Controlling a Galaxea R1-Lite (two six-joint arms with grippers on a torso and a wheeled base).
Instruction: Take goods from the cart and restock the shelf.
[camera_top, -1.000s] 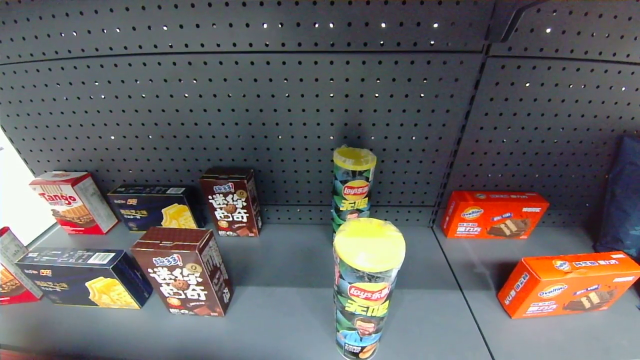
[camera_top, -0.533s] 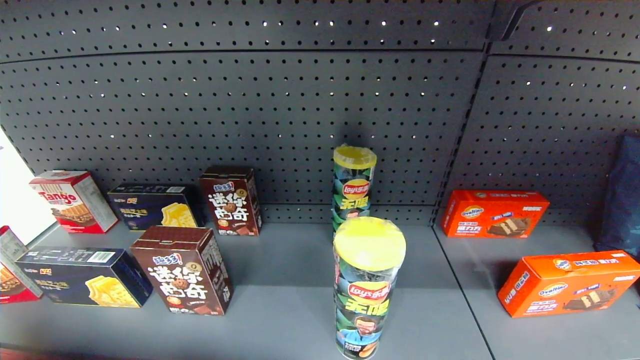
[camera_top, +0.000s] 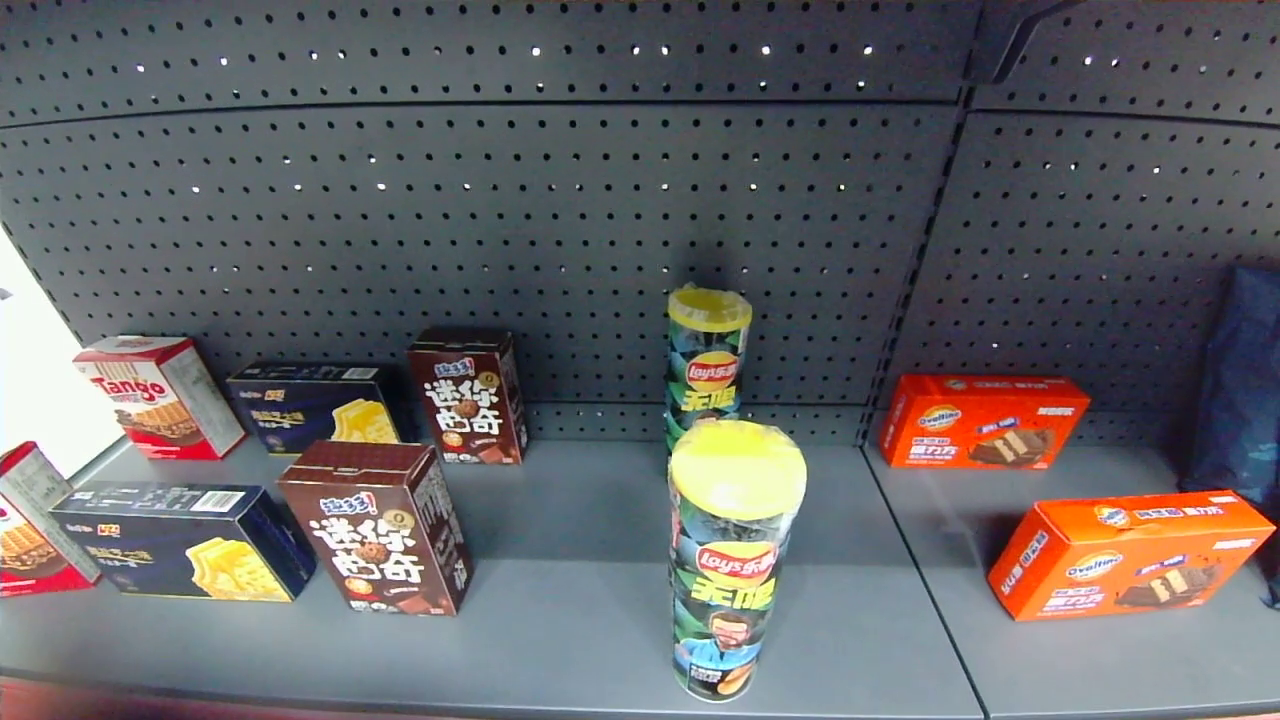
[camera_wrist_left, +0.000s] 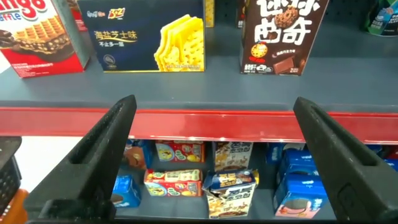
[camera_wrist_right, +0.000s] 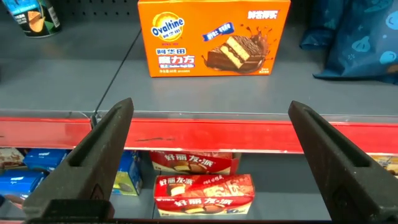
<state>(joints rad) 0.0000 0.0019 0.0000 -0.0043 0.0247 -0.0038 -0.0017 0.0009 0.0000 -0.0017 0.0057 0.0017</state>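
Shelf (camera_top: 580, 620) is carrying its stock in a front row and a back row against the pegboard (camera_top: 500, 220). Left hand (camera_wrist_left: 214, 165) is hanging just outside the shelf's red lip (camera_wrist_left: 211, 121), its fingers spread wide and holding nothing. Straight beyond that hand, left to right, a wafer box (camera_wrist_left: 40, 34), a blue box (camera_wrist_left: 149, 34) and a brown box (camera_wrist_left: 283, 34) are sitting near the front edge, well apart from the fingers. Three matching boxes (camera_top: 320, 405) are standing behind them by the pegboard. Below the lip, small packs (camera_wrist_left: 205, 180) are crowding together.

Further right, between the two hands, a front can (camera_top: 735, 560) is standing upright close to the edge, with a back can (camera_top: 707, 355) standing upright directly behind it.

Right hand (camera_wrist_right: 208, 168) is hovering outside the lip as well, fingers spread and gripping nothing. Beyond it an orange box (camera_wrist_right: 214, 37) is sitting near the front edge. A second orange box (camera_top: 985, 420) is resting by the pegboard, and a blue bag (camera_wrist_right: 354, 34) is sitting at the far right. Red boxes (camera_wrist_right: 205, 193) are lying below the lip, past this hand.
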